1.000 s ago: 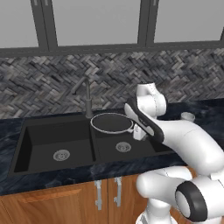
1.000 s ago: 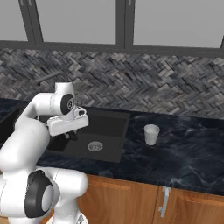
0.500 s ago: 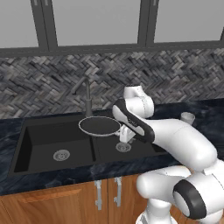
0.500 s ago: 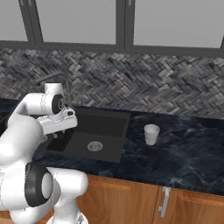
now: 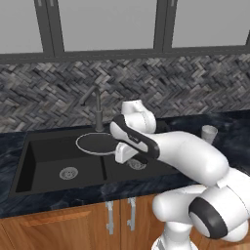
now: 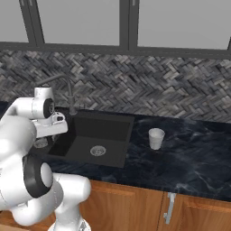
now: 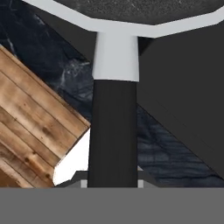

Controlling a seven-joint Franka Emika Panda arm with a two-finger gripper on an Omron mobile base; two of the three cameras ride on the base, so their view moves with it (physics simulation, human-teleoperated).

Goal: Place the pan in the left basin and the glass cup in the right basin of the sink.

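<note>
My gripper (image 5: 122,153) is shut on the short black handle (image 7: 113,140) of the pan (image 5: 95,143). The pan is round and dark with a pale rim, and it hangs level above the sink (image 5: 29,146). It sits over the back right part of the left basin (image 5: 49,158), reaching to the divider. My arm covers most of the right basin (image 6: 101,133) in the left base view. The glass cup (image 5: 209,133) (image 6: 156,138) stands upright on the dark counter, right of the sink.
A dark slim faucet (image 5: 97,111) (image 6: 69,92) rises behind the divider, just behind the pan. Each basin has a silver drain (image 5: 68,172) (image 6: 97,150). The black marble counter (image 6: 189,158) runs right of the sink, with wooden cabinet doors (image 5: 63,229) below.
The arm has swung left with the pan in its grip, from above the right basin to above the divider and left basin. The glass cup has not moved.
</note>
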